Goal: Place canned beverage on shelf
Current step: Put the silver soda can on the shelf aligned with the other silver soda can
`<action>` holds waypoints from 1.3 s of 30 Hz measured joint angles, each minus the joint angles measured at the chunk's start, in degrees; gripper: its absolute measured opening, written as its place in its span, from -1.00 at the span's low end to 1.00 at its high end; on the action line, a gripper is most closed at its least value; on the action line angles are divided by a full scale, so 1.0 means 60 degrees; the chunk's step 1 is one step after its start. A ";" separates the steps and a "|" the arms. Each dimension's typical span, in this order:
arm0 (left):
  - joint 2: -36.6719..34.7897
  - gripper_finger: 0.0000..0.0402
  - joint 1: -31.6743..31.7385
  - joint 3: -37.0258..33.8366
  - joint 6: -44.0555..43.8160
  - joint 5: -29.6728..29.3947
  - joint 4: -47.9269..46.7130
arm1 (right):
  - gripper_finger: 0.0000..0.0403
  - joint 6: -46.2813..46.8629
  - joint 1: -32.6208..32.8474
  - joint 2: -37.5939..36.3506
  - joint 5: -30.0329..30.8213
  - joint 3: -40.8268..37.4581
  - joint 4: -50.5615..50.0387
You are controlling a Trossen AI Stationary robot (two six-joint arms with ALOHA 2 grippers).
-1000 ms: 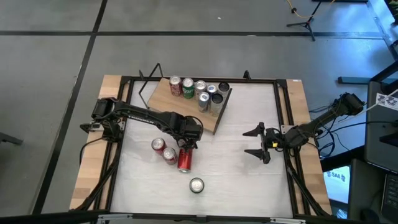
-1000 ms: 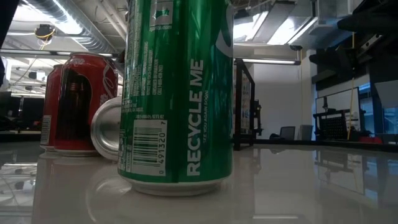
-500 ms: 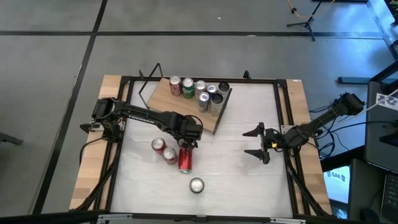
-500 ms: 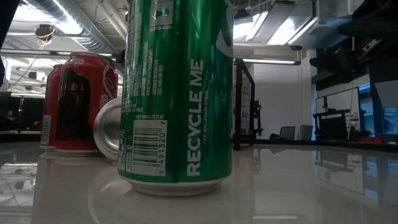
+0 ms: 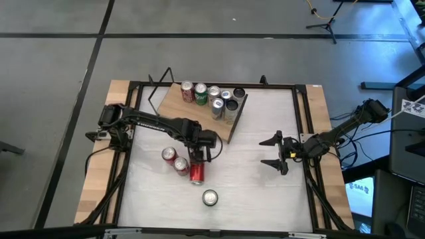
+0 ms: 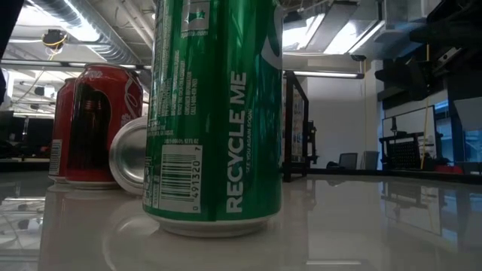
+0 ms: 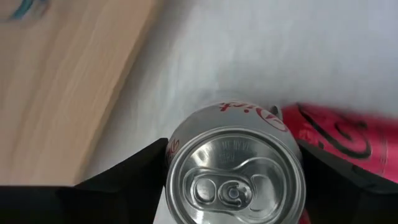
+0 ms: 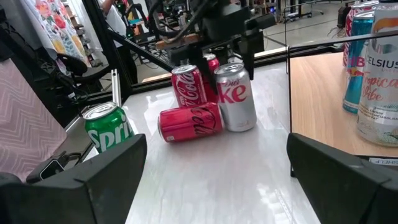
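Now the left tool (image 5: 196, 157) clamps the silver can (image 7: 235, 167) near the top, seven o'clock of the shelf (image 5: 174, 101); light, slick, dentable; right tool (image 5: 277, 152) open.

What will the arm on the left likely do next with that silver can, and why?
Probably lift it straight up. The left gripper has its jaws against both sides of the upright silver Diet Coke can, a red can lies on its side right beside it, and the shelf stands farther back, so rising first should clear the neighbours.
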 joint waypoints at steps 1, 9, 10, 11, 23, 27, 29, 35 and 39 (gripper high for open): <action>0.0000 0.42 0.0024 0.0000 0.0585 0.0147 -0.0004 | 0.89 0.0000 -0.0002 0.0000 0.0000 0.0000 0.0000; -0.0004 0.44 0.0224 0.0000 0.2858 0.0427 0.0041 | 0.89 -0.0042 -0.0002 0.0000 0.0090 0.0000 0.0327; -0.0004 0.45 0.0244 0.0000 0.2862 0.0429 0.0062 | 0.89 -0.0082 0.0000 -0.0003 0.0166 0.0000 0.0394; -0.0004 0.47 0.0255 0.0000 0.2866 0.0431 0.0066 | 0.89 -0.0098 -0.0002 -0.0004 0.0266 0.0000 0.0404; 0.0018 0.64 0.0259 -0.0022 0.2887 0.0282 0.0393 | 0.89 -0.1305 -0.1162 0.0003 -0.0520 -0.0004 0.1448; 0.0018 0.64 0.0256 -0.0022 0.2885 0.0095 0.0412 | 0.89 -0.1585 -0.2699 0.0066 -0.2392 -0.0004 0.1579; 0.0018 0.65 0.0259 -0.0022 0.2884 0.0055 0.0427 | 0.89 -0.1578 -0.3331 0.0062 -0.3114 -0.0004 0.1440; 0.0018 0.65 0.0259 -0.0022 0.2853 0.0030 0.0430 | 0.89 -0.1596 -0.4203 -0.0375 -0.4074 -0.0003 0.0921; 0.0018 0.65 0.0259 -0.0022 0.2775 0.0026 0.0441 | 0.89 -0.1603 -0.4188 -0.0897 -0.4105 0.0000 0.0047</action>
